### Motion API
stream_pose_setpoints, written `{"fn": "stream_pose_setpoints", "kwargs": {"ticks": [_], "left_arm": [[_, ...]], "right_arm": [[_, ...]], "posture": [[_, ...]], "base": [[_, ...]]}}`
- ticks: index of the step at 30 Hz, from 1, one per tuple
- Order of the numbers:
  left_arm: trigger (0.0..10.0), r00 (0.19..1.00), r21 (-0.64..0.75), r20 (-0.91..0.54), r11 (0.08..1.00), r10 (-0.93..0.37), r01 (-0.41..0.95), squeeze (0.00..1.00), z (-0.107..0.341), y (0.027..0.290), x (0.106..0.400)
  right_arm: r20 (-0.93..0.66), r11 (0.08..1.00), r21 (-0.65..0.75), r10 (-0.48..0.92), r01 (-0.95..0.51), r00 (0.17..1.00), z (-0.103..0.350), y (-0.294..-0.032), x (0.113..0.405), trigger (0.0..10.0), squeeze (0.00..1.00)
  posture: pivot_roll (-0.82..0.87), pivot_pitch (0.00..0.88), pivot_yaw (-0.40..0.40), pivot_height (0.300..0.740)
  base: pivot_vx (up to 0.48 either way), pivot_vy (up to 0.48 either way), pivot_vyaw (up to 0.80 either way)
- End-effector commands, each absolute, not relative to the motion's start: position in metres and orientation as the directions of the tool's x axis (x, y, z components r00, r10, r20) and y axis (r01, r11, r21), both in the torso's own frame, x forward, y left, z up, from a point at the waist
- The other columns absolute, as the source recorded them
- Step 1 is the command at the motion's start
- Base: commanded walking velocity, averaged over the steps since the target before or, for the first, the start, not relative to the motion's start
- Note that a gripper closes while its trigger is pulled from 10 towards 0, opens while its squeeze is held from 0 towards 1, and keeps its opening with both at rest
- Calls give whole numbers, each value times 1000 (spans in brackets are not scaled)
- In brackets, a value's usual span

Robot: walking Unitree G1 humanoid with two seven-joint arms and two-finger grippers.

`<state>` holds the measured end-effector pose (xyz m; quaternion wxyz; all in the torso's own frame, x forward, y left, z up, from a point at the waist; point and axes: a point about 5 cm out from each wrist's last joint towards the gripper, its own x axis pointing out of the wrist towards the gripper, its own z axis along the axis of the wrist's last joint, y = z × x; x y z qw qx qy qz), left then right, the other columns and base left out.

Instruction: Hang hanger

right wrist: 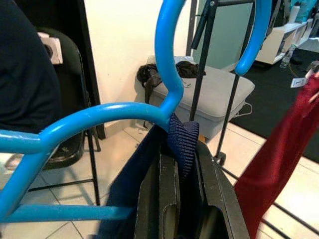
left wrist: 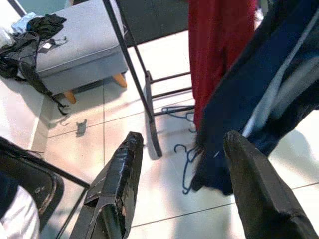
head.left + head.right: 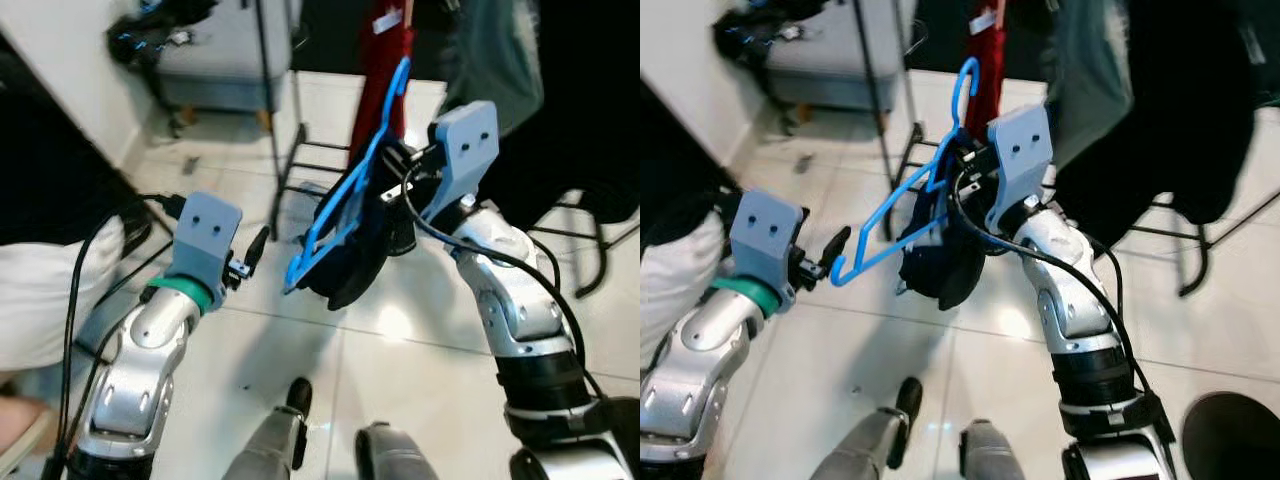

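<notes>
The robot's right tool [image 3: 970,175] is clenched on the neck of a blue plastic hanger [image 3: 902,213], holding it raised above the white tiled floor [image 3: 980,330] in front of a black clothes rack [image 3: 275,130]. In the right wrist view the two black fingers [image 1: 172,196] press together just below the hanger's hook [image 1: 167,50], pinching a fold of dark navy garment [image 1: 182,139] between them. The garment [image 3: 940,265] hangs in a bunch from the hanger, clear of the floor, and the hanger is tilted, its hook pointing up and away from the robot and its lower corner reaching toward the left arm.

The left tool [image 3: 250,255] hovers near that lower corner, apart from it and released: the left wrist view shows its two fingers [image 2: 117,189] spread wide with nothing between them, and beyond them the navy garment [image 2: 249,99] and a red garment [image 2: 219,50] hanging from the rack. Several hangers [image 2: 187,159] lie on the tiles at the rack's foot.

A grey upholstered bench [image 2: 75,55] with wooden legs stands behind the rack, with black clothing [image 2: 30,35] heaped on one end. Dark garments [image 3: 1180,100] hang on the robot's right, and a black folding chair [image 1: 65,99] stands against the wall. The robot's own legs [image 3: 930,440] show at the lower edge of the head views.
</notes>
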<state>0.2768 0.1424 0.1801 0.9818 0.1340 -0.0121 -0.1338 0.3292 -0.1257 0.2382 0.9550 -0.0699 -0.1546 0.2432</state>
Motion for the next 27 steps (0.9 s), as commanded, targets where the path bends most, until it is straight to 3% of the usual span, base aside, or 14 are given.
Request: {"fn": "stream_pose_setpoints", "kwargs": {"ticks": [1,12,19,21,22,27], "left_arm": [[10000,966,275,-60,926,-252,259,0,171,147,275],[10000,967,254,-75,934,-242,253,0,170,148,275],[10000,970,151,-80,959,-230,240,0,174,146,278],[10000,970,151,-80,959,-230,240,0,174,146,278],[10000,970,74,-92,970,-224,231,0,173,145,278],[10000,972,63,-85,972,-221,227,0,167,138,282]], "right_arm": [[279,869,-207,493,-450,824,241,-123,327,10000,0],[278,879,-191,475,-437,835,241,-129,328,10000,0],[294,892,-116,450,-436,843,240,-130,328,10000,0],[294,892,-116,450,-436,843,240,-130,328,10000,0],[283,891,-132,454,-434,845,238,-129,329,10000,0],[204,867,-190,493,-460,846,223,-125,331,10000,0]], "posture": [[6,184,84,740],[5,191,89,740],[-2,194,82,740],[-2,194,82,740],[-5,193,80,740],[-22,189,65,740]], "base": [[0,0,669],[0,0,659],[0,0,0],[0,0,0],[0,0,0],[0,0,0]]}}
